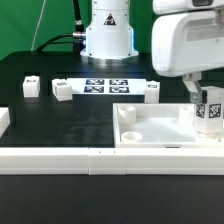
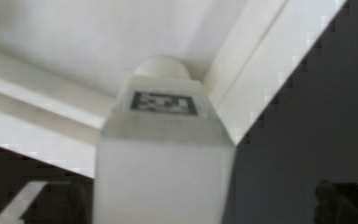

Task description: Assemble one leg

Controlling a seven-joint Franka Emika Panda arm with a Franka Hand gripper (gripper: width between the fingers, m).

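Note:
My gripper is open around a leg, a stubby white block with a black-and-white tag. The leg stands upright at the corner of the large white square panel at the exterior view's right. In the wrist view the leg fills the middle between my gripper, its tag facing the camera and its rounded end pointing at the panel's rim.
Three loose legs lie at the back: two at the exterior view's left, one right of the marker board. A long white border rail runs along the front. The robot base stands behind.

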